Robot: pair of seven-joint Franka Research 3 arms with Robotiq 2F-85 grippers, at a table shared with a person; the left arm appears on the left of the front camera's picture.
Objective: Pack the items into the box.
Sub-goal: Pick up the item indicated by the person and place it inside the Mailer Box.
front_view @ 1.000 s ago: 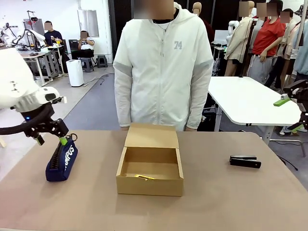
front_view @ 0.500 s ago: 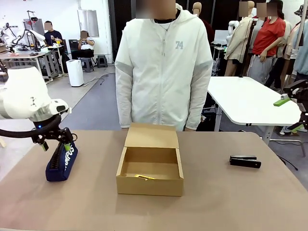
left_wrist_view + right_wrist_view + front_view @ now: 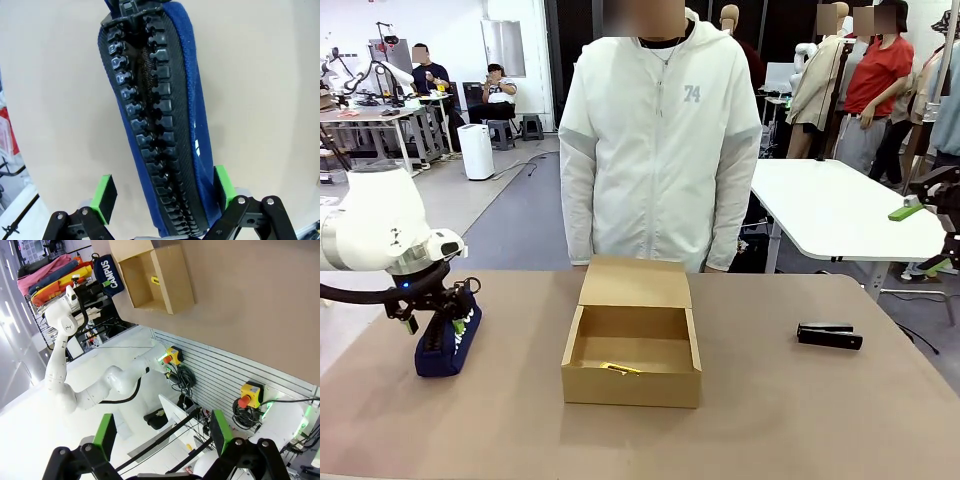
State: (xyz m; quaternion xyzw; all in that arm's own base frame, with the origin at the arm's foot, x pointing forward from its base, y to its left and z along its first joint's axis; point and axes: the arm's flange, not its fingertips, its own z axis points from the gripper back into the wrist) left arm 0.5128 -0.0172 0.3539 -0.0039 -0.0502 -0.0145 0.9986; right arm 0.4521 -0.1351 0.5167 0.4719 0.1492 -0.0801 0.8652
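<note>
Just above the table (image 3: 770, 420), the left gripper (image 3: 162, 192) points down, fingers (image 3: 104, 192) spread astride the navy pouch (image 3: 185, 100).

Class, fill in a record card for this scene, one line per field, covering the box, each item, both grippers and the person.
Box: open, flap lid tilted back, mid-table
Pen-like tool: lying inside the box
Pouch: on the table left of the box, zip facing up
Stapler-like bar: on the table right of the box
Left gripper: open, fingers astride one end of the pouch
Right gripper: open, holding nothing, raised off to the table's right side
Person: standing at the far side, behind the box
</note>
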